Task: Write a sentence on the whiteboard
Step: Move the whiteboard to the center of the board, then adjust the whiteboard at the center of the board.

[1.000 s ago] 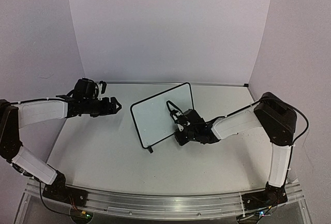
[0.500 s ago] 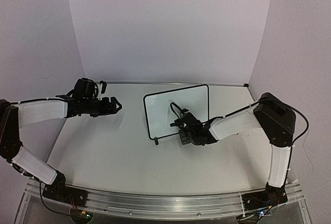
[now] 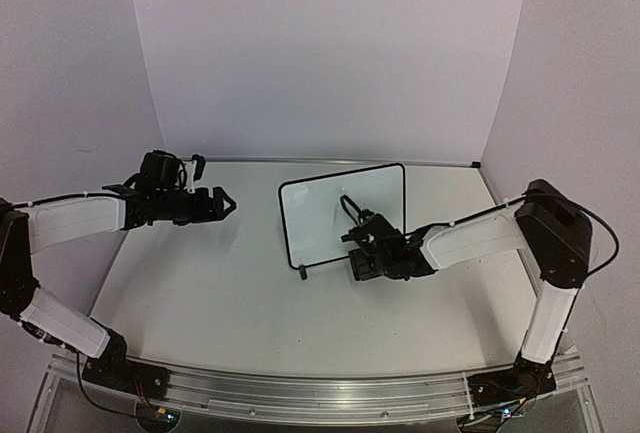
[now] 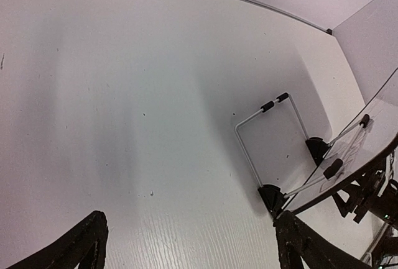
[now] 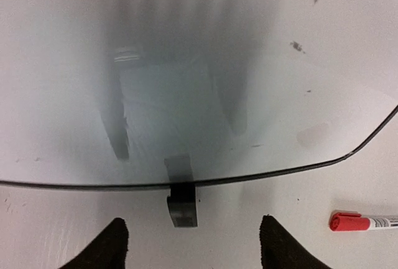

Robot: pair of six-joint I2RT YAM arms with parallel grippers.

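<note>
The right gripper (image 5: pixel 197 245) has its jaws parted and grasps nothing; its two dark fingertips (image 5: pixel 115 244) stand on either side of one black clip foot (image 5: pixel 182 205) without touching it. That foot belongs to the whiteboard (image 3: pixel 335 215), which stands upright on the table (image 3: pixel 210 293), towards the middle and back, its face turned to the arms and its lower edge just ahead of the gripper. To the gripper's right a red-capped marker (image 5: pixel 365 222) lies on the table, beside the board's corner. Over on the left side, well apart from the board, the left gripper (image 3: pixel 216 203) hangs above the table with its jaws spread wide and nothing between them.
</note>
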